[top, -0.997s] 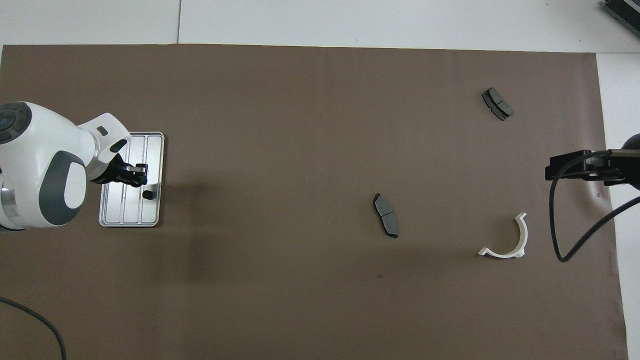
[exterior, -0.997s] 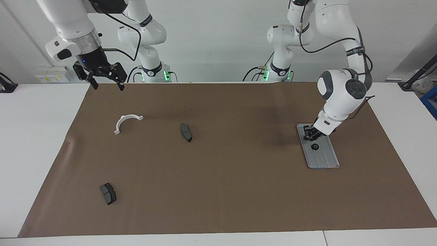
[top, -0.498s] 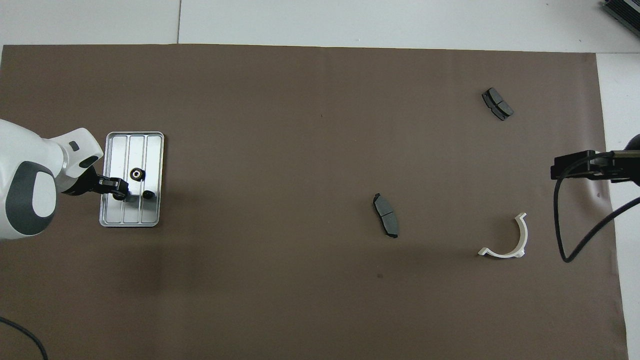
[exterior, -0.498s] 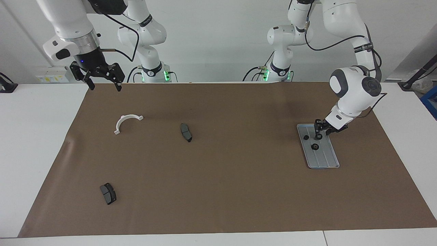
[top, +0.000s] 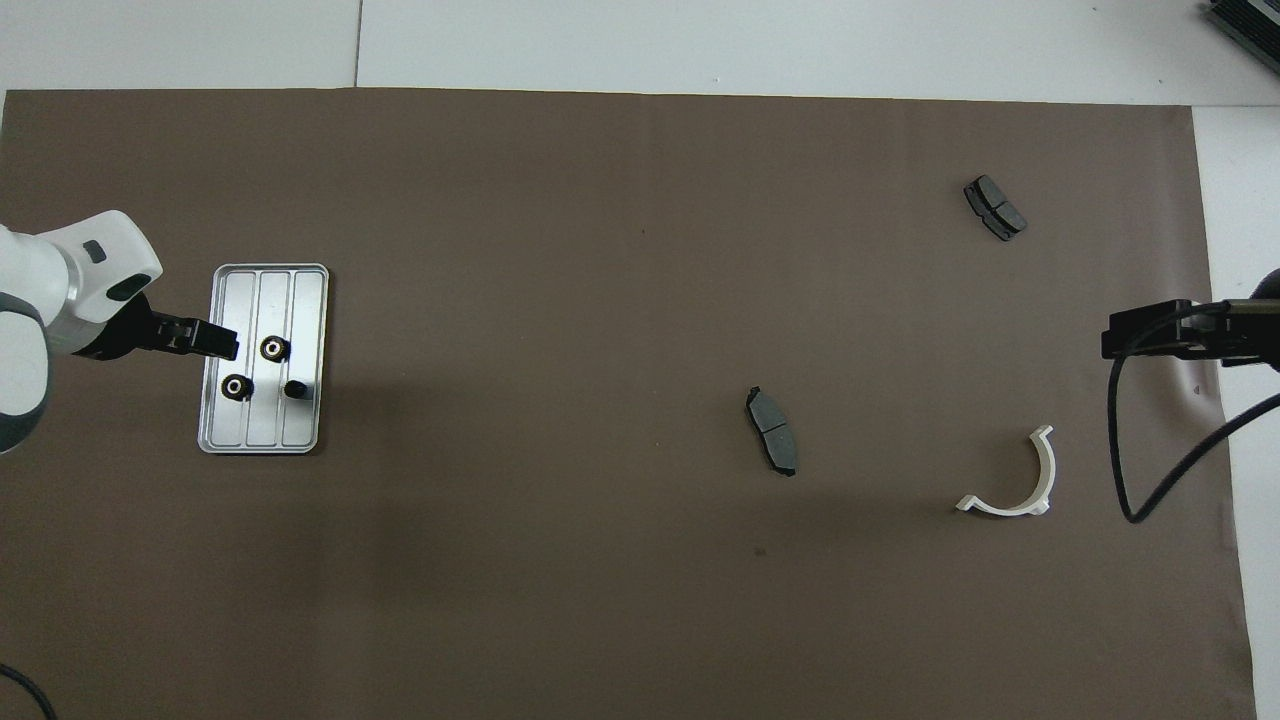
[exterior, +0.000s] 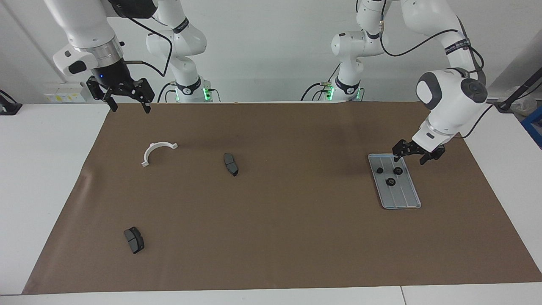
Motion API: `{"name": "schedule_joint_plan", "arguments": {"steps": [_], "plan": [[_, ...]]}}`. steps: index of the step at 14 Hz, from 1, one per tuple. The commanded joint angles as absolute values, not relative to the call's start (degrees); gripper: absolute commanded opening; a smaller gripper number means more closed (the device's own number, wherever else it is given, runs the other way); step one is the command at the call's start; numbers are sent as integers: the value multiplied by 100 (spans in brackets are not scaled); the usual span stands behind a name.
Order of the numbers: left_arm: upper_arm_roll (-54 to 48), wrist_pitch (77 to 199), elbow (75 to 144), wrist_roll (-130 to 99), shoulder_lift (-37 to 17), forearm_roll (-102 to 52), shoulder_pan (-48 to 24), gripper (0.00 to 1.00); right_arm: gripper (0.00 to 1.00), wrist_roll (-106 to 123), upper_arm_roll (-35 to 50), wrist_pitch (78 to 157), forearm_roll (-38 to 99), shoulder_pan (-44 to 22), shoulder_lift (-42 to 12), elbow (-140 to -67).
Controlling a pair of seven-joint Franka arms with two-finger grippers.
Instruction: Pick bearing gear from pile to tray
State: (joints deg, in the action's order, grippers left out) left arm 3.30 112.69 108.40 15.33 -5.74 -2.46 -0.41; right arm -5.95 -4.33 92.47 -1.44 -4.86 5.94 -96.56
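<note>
The silver grooved tray (exterior: 403, 197) lies toward the left arm's end of the brown mat, also in the overhead view (top: 260, 428). Three small black bearing gears lie on it (exterior: 398, 170) (exterior: 380, 170) (exterior: 390, 182), also seen from overhead (top: 236, 387) (top: 275, 348) (top: 295, 389). My left gripper (exterior: 409, 159) is open and empty, raised over the tray's edge (top: 215, 343). The pile's remaining parts are a white half-ring (exterior: 157, 151) (top: 1015, 480) and two dark grey pads (exterior: 230, 164) (exterior: 134, 239). My right gripper (exterior: 129, 106) waits open above the mat's edge (top: 1112, 338).
The brown mat (exterior: 271, 237) covers most of the white table. One pad (top: 772, 445) lies mid-mat, the other (top: 994, 207) is farther from the robots, toward the right arm's end. The right arm's black cable (top: 1120, 470) hangs beside the half-ring.
My left gripper opened, left a gear on the tray, then rose and drew back off the tray toward the left arm's end. The right gripper stayed still.
</note>
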Motion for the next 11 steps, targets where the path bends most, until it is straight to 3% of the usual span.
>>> {"name": "schedule_joint_plan", "arguments": {"steps": [1, 7, 11], "plan": [[334, 10207, 9759, 1521, -615, -264, -70, 100, 100, -686, -404, 9272, -79, -448, 615, -9703], [290, 8053, 8088, 1494, -641, -255, -79, 100, 100, -677, -413, 9185, 61, -405, 615, -9694], [255, 8033, 7857, 1459, -651, -264, -175, 100, 100, -668, -413, 8877, 88, -404, 370, -9274]]}}
